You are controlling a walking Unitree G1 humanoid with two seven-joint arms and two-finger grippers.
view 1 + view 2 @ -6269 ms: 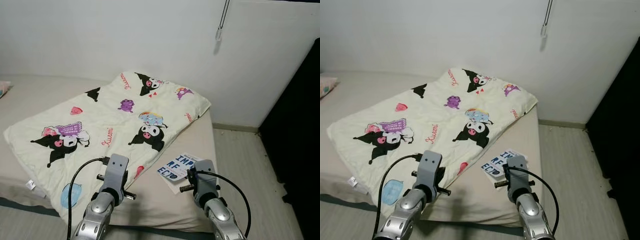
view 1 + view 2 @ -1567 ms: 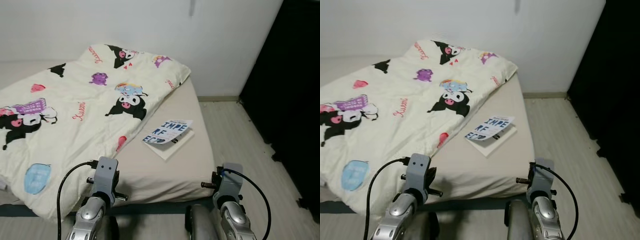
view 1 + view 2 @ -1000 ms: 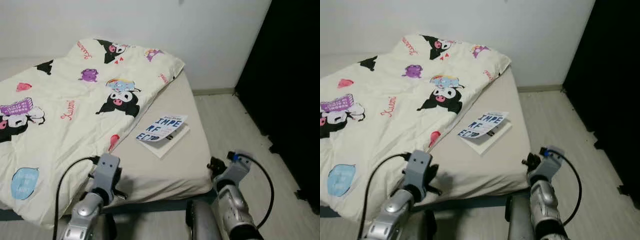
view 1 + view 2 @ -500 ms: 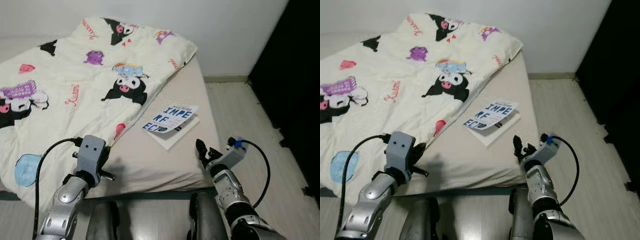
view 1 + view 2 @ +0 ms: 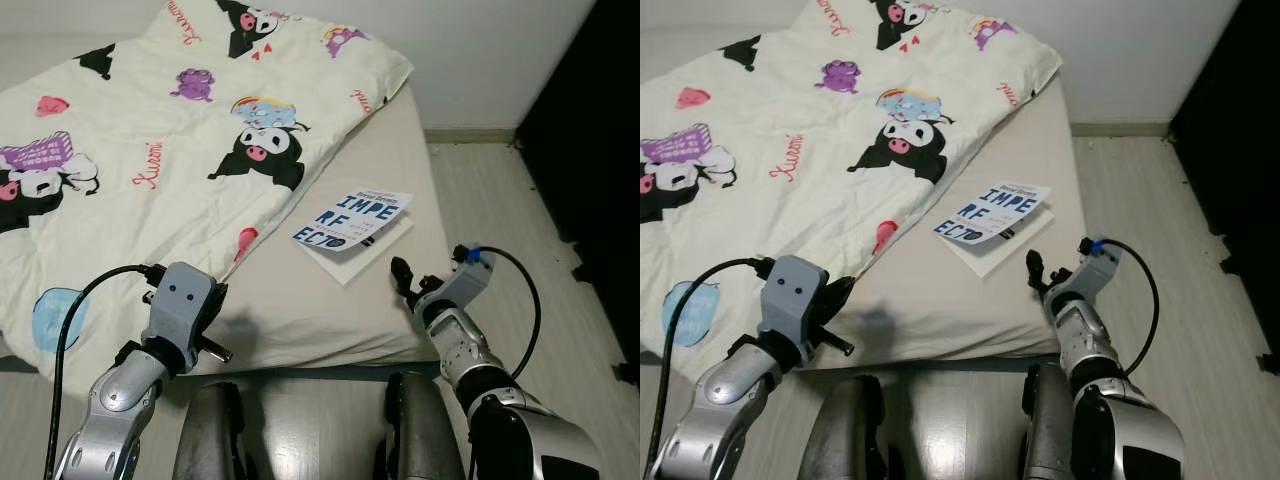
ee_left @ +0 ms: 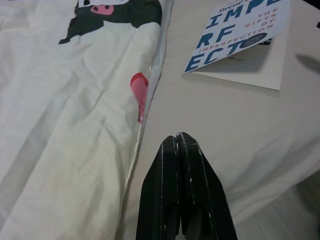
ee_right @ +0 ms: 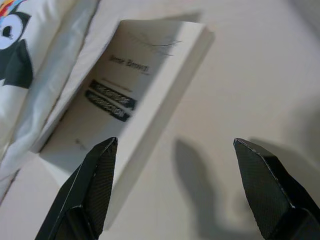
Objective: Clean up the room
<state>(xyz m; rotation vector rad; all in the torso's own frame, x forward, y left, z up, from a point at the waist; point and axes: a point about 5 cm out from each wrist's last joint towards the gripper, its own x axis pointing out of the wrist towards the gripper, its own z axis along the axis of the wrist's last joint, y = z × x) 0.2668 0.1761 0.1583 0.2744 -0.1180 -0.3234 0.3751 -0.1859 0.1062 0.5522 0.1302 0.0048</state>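
Lying on the bare beige mattress [image 5: 300, 300] near its right edge: a white book [image 5: 353, 225], cover lifted, just beside the hem of a cream cartoon-print quilt [image 5: 130, 150] that covers much of the bed; pale plank floor [image 5: 500, 200] and a white wall [image 5: 480, 50] beyond. Right gripper [image 7: 175, 160] hovers over the mattress near the book, fingers spread wide, empty; left gripper [image 6: 179, 150] hangs by the quilt hem, fingers pressed together, empty. Since half a second ago the right gripper has edged closer to the book and the camera tipped further down.
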